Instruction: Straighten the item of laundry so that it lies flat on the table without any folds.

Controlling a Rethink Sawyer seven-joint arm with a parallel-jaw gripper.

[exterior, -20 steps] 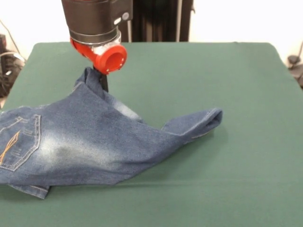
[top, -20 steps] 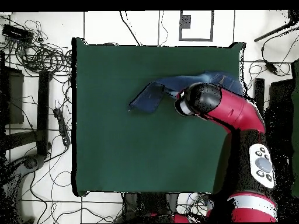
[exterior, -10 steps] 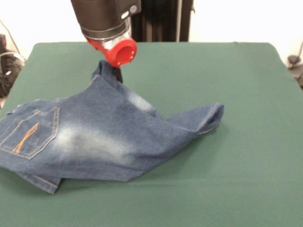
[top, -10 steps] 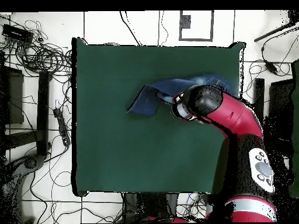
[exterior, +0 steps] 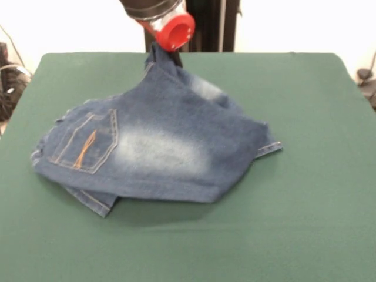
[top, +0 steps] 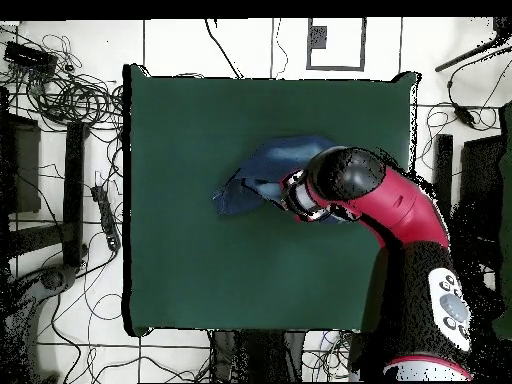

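White tiled floor (top: pixel 170 50) showing around my workspace, dark grout lines crossing it. Black cables (top: pixel 60 95) lying tangled at one side in overhead view, more trailing along bottom edge. Dark stand (top: pixel 70 185) standing beside cables. Grey rectangular frame (top: pixel 335 45) lying on floor past top edge. Pale wall (exterior: pixel 294 26) glowing bright behind me in front view. Dark upright post (exterior: pixel 202 26) rising against it. Light falling evenly, soft shadows only.

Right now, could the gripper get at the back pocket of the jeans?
Probably yes. The pocket faces up with nothing on it, but the gripper is already pinching a raised edge of the jeans, so it would have to let go first.
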